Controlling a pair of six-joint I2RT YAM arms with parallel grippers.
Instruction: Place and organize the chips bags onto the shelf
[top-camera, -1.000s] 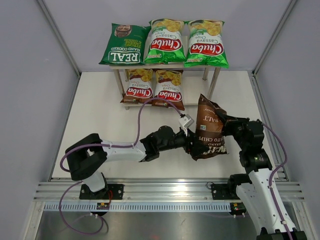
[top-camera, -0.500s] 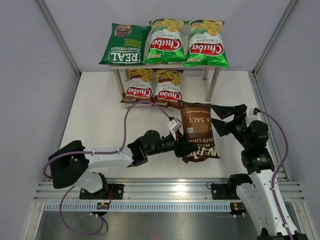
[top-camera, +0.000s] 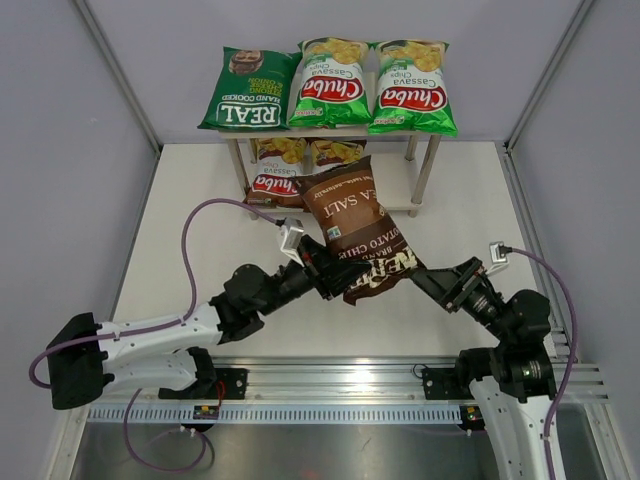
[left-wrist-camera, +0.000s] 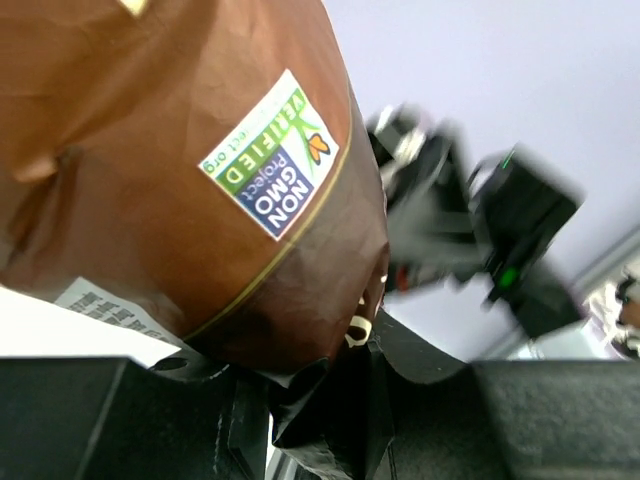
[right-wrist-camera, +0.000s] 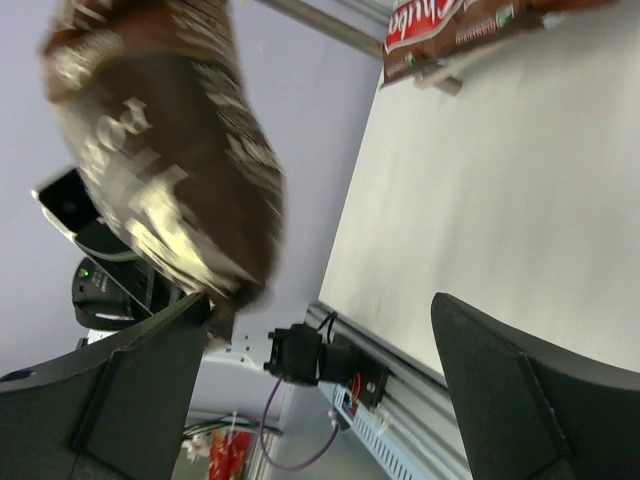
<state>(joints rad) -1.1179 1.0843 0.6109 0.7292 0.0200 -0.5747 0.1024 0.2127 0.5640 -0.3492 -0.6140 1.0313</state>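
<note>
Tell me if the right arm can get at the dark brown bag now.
Probably yes: the right gripper is open beside the dark brown bag, nothing between them, though the left gripper holds it.

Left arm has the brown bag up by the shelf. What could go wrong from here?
1. The left gripper pinches only the end seam of the dark brown bag; it may slip or swing.
2. The bag hangs before the brown-red Chuba bags on the lower tier and could shove them.
3. The free slot is beside the shelf leg; the tilted bag might snag.
</note>
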